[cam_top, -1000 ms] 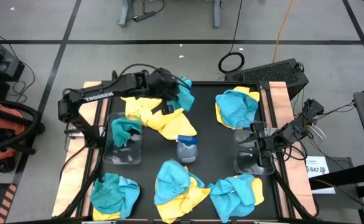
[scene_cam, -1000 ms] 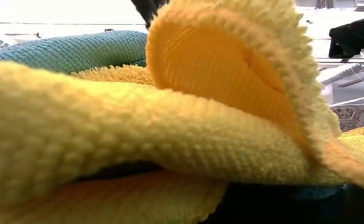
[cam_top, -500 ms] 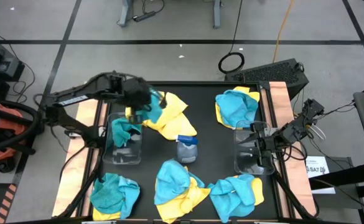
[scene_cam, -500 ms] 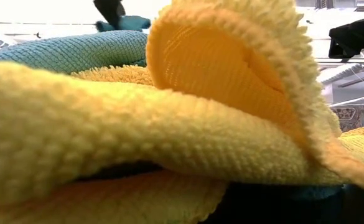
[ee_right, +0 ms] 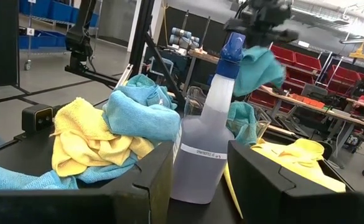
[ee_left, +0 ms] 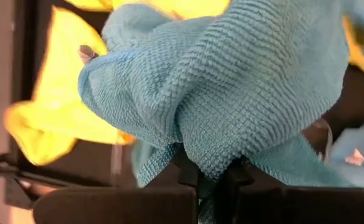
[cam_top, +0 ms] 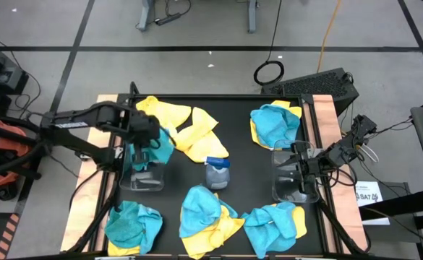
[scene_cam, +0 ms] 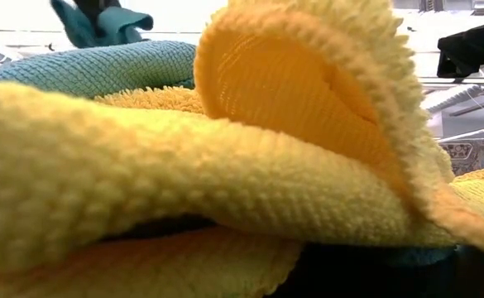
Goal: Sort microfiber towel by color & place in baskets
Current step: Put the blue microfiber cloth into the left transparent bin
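Note:
My left gripper (cam_top: 150, 134) is shut on a teal towel (cam_top: 160, 144) and hovers over the far end of the left clear basket (cam_top: 140, 180), which has another teal towel (cam_top: 143, 153) in it. The held towel also shows in the low view (scene_cam: 101, 21) and far off in the right wrist view (ee_right: 261, 65). Two yellow towels (cam_top: 178, 126) lie spread on the table beside it. My right gripper (cam_top: 298, 167) waits open above the right clear basket (cam_top: 295, 189). My left gripper pinches the teal towel between its two fingers at a bunched fold (ee_left: 208, 163). The fingers (ee_left: 188, 174) come from above, pointing down. The towel is lifted clear and hangs slack in folds around and below the fingers, over the left basket.
A grey spray bottle with a blue top (cam_top: 217, 172) stands mid-table. Mixed teal and yellow towel piles lie at the far right (cam_top: 275, 123) and along the near edge (cam_top: 131, 224) (cam_top: 207, 213) (cam_top: 272, 224). A yellow towel (scene_cam: 225, 190) blocks most of the low view.
My left gripper has carried the teal towel from the far middle of the table toward the left and near edges, to a spot over the left basket. The towel came off the yellow towels, which stayed spread on the table.

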